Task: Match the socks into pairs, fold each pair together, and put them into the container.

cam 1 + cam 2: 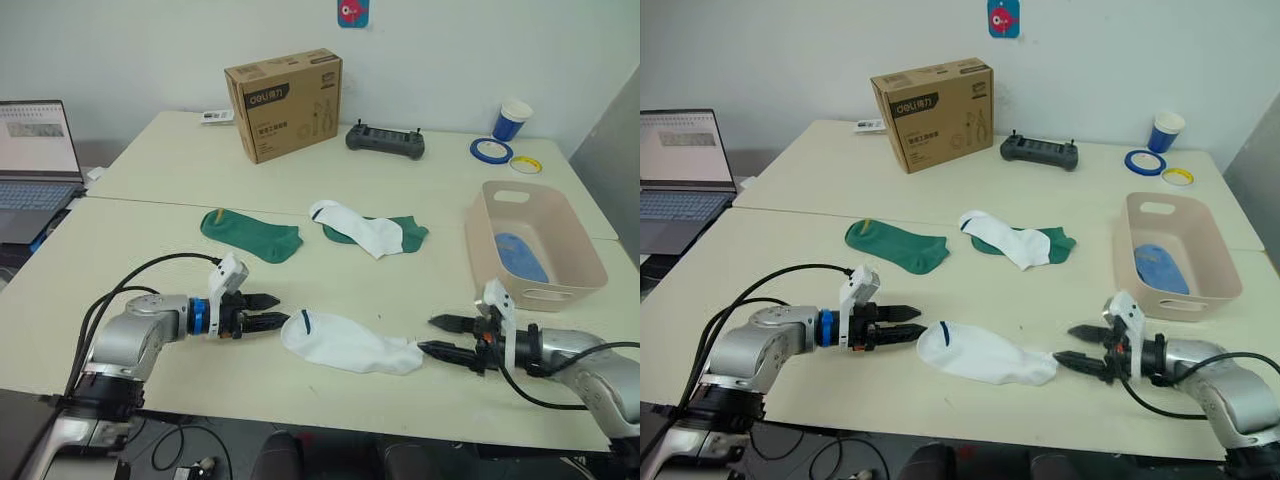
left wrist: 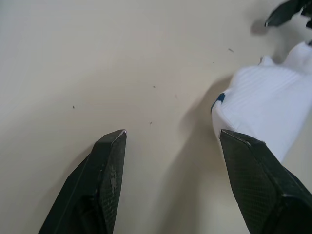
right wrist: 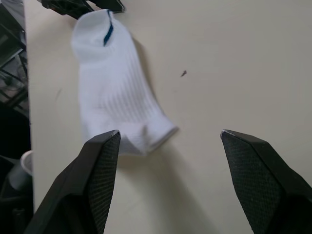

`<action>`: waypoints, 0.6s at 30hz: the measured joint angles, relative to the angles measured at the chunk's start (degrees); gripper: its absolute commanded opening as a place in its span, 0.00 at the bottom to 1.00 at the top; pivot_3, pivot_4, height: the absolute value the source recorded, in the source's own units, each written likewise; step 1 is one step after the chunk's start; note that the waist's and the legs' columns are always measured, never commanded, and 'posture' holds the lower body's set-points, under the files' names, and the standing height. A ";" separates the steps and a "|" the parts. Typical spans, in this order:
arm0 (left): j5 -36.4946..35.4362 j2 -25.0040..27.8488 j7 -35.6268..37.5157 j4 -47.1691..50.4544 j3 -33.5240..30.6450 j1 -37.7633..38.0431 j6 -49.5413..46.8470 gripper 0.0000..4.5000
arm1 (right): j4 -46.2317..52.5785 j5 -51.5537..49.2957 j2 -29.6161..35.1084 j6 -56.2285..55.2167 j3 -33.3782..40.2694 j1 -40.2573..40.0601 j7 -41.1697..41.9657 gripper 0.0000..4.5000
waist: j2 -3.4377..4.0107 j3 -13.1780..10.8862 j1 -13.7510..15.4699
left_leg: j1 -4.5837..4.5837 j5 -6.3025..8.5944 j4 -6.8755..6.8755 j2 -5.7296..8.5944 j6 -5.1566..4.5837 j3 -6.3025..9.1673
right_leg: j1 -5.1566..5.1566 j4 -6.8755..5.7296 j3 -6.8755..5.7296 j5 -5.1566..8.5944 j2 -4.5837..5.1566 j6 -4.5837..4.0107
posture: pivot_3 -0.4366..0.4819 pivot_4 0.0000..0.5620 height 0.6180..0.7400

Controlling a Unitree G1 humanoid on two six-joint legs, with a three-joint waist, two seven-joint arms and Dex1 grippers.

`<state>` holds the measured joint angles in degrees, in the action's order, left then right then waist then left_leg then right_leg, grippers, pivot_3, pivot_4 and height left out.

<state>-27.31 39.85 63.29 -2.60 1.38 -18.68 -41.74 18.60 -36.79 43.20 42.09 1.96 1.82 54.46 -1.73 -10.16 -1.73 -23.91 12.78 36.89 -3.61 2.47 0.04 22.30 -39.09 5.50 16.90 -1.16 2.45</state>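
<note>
Lying flat near the front table edge [image 1: 300, 425]: one white sock [image 1: 350, 344], toe toward the left gripper [image 1: 275, 311], cuff toward the right gripper [image 1: 438, 336]; both spread open, holding nothing, tips just beside the sock's ends. Bare tabletop between this sock and the farther ones. Farther back: one dark green sock [image 1: 250, 235] alone at left; a second white sock [image 1: 362, 228] draped over a second green sock [image 1: 408, 234]. At right, pink container [image 1: 565, 232] close to the table's right edge, blue sock [image 1: 520, 255] inside; whether one or two, cannot tell. Counted: two white, two green.

Left wrist view: fingers [image 2: 105, 175] wide apart, empty, over bare table; sock toe touching or just beside one tip.

Right wrist view: fingers [image 3: 100, 170] wide apart, empty; sock's cuff end close by one fingertip.
</note>
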 measured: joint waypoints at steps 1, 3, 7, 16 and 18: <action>-0.34 -0.03 -0.47 1.24 -0.03 0.50 -0.54 0.70 | 0.91 -0.98 0.00 1.08 0.56 -0.48 -0.27 0.78 | 0.00 0.00 -0.04 | 0.02 0.00 0.01 0.00 0.00 0.00 | -0.01 0.00 0.01 -0.04 0.00 0.02 | 0.48 0.27 1.00; -0.76 -0.03 -1.51 3.78 -0.25 2.42 -1.03 0.70 | 2.35 -3.07 -0.04 3.78 1.88 -1.39 -1.43 0.78 | 0.00 0.00 -0.10 | 0.10 0.00 0.04 0.00 0.01 -0.04 | -0.05 0.00 0.06 -0.11 0.01 0.00 | 0.48 0.27 1.00; -1.56 -0.47 -3.29 6.64 -0.70 5.26 -1.85 0.70 | 5.03 -6.55 -0.69 9.53 3.15 -3.55 -4.60 0.78 | -0.01 0.02 -0.16 | 0.11 -0.01 0.07 0.00 0.01 -0.06 | -0.04 0.00 0.08 -0.14 0.01 -0.08 | 0.48 0.27 1.00; -4.11 -0.61 -5.01 7.66 -1.89 5.06 -4.65 0.70 | 6.03 -8.96 -2.10 13.17 3.39 -2.90 -8.22 0.78 | -0.01 0.02 -0.14 | 0.07 -0.01 0.00 -0.01 0.01 -0.07 | 0.01 0.04 0.08 -0.14 -0.02 -0.07 | 0.48 0.27 1.00; -4.94 -0.43 -4.46 8.59 -1.93 5.03 -5.30 0.70 | 6.03 -9.82 -2.68 13.75 3.64 -2.24 -8.64 0.78 | -0.01 0.02 -0.14 | 0.06 -0.01 -0.01 -0.01 0.01 -0.06 | 0.02 0.04 0.07 -0.13 -0.03 -0.09 | 0.48 0.27 1.00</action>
<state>-32.25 39.42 58.83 5.99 -0.54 -13.66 -47.04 24.63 -46.62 40.52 55.84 5.59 -0.42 45.82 -1.74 -10.14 -1.87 -23.84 12.77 36.89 -3.63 2.49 -0.02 22.31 -39.05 5.57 16.77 -1.19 2.36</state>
